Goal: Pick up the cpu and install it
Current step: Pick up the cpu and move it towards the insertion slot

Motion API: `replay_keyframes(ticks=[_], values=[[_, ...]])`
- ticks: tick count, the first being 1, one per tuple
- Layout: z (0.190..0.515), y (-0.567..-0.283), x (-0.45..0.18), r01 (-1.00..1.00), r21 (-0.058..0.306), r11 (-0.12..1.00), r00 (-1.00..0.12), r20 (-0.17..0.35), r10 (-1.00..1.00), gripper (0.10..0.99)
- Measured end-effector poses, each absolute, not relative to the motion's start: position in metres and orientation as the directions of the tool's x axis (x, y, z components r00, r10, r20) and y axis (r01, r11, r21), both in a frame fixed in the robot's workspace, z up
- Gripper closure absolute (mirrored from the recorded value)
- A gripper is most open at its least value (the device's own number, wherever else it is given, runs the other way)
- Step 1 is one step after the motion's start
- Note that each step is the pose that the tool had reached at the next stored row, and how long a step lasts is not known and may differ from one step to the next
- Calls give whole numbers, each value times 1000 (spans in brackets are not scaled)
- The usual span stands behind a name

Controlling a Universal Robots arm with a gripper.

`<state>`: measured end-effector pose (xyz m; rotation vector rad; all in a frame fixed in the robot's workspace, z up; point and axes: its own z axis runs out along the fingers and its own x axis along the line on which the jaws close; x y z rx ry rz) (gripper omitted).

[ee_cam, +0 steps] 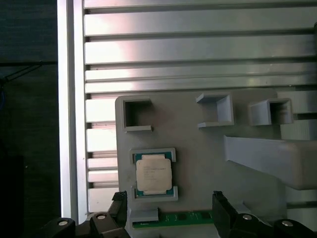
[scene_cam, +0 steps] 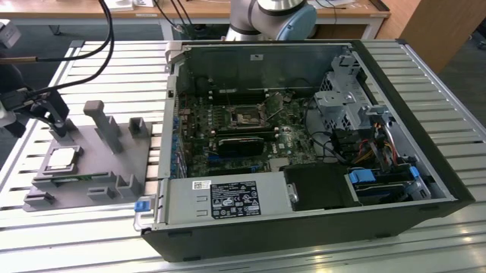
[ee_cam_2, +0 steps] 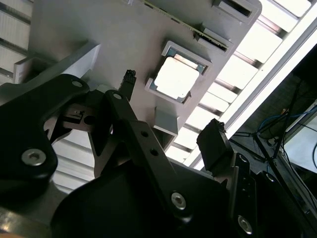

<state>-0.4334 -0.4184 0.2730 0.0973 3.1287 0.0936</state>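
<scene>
The cpu, a small silvery square chip, lies flat in its pocket on the grey tray at the exterior view's left. Both wrist views show the cpu resting in the tray's raised frame. My gripper hangs above the tray's far left part, a little off the chip. It is open, with one black fingertip on either side and nothing between them. The gripper touches nothing. The dark square socket sits on the motherboard inside the open computer case.
A green memory stick lies in a tray slot beside the cpu. Grey upright posts rise from the tray. The open case holds drive cages, cables and a power supply. Slatted aluminium table all round.
</scene>
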Motion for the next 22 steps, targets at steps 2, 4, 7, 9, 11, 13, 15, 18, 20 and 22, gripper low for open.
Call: replay_keyframes(ticks=[2, 4, 7, 9, 11, 13, 15, 18, 20, 22], values=[[272, -418, -433, 62, 60, 996, -998, -8, 62, 310], [271, -418, -433, 62, 60, 996, -998, -8, 62, 310], [270, -418, -433, 62, 60, 996, -998, -8, 62, 310], [269, -418, -433, 62, 60, 996, -998, -8, 62, 310], [268, -418, -433, 62, 60, 996, -998, -8, 62, 310], [267, -418, -433, 62, 60, 996, -998, -8, 62, 310], [266, -418, -433, 62, 60, 996, -998, -8, 62, 310], [264, -418, -433, 62, 60, 996, -998, -8, 62, 310], [263, -418, -433, 62, 60, 996, -998, -8, 62, 310], [261, -418, -433, 62, 60, 996, -998, -8, 62, 310]])
